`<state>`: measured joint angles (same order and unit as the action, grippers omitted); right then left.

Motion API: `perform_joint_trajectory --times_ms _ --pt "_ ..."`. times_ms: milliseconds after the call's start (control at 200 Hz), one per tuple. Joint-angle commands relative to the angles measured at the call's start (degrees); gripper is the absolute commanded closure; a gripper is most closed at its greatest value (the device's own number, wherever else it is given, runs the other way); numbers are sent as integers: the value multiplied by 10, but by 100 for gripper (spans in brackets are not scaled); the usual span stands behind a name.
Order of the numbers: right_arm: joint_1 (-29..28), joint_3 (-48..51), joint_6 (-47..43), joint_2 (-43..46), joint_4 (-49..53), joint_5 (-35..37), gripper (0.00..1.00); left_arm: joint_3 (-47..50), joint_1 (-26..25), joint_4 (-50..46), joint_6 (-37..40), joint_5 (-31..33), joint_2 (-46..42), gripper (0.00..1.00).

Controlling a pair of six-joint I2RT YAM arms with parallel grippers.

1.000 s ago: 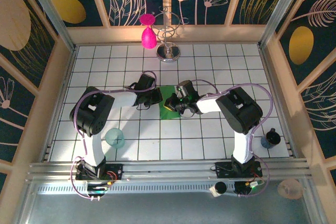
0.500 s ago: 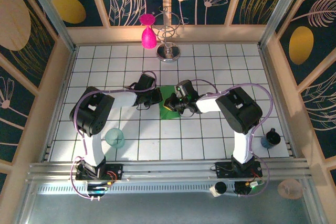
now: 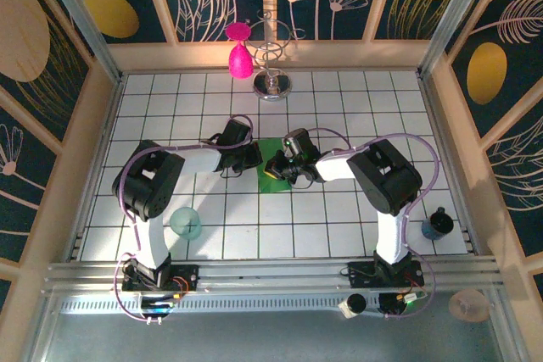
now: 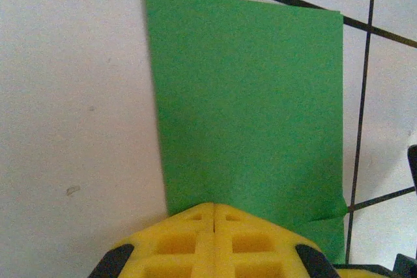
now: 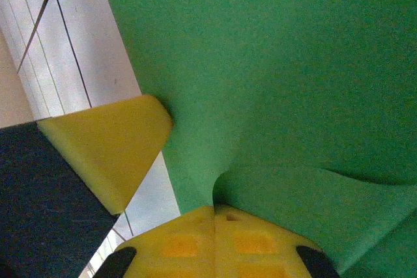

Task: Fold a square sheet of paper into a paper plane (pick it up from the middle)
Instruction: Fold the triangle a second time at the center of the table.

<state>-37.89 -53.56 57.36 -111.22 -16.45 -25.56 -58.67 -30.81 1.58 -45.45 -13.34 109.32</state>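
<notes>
Your green sheet of paper [image 4: 247, 109] is lying on the white tiled worktop [image 4: 78, 96], about mid-way, between both arms. Your right pincer [image 5: 214, 211] is clenching a bit of that paper, which is bulging up at the tips. Your left pincer [image 4: 214, 211] is sitting clenched shut at the sheet's edge. It's probably pressing on it rather than pinching, hard to say from this angle.
</notes>
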Motion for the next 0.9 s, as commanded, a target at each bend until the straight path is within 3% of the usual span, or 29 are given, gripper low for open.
perform_joint_trajectory --times_ms 0,160,335,511,696,896 --pt "-4 -9 1 -11 27 11 96 -23 8 -31 7 15 -35 92" --pt "-4 -12 1 -12 28 10 89 -49 25 -49 12 48 -70 85" --pt "-4 -18 1 -13 28 6 72 -41 40 -56 13 68 -103 79" --pt "-4 -20 -1 -15 30 3 63 -16 43 -56 9 78 -141 76" --pt "-3 -16 -3 -8 30 5 57 7 44 -50 -1 71 -165 73" --pt "-3 -12 -5 -3 29 8 57 26 44 -19 -8 9 -169 75"
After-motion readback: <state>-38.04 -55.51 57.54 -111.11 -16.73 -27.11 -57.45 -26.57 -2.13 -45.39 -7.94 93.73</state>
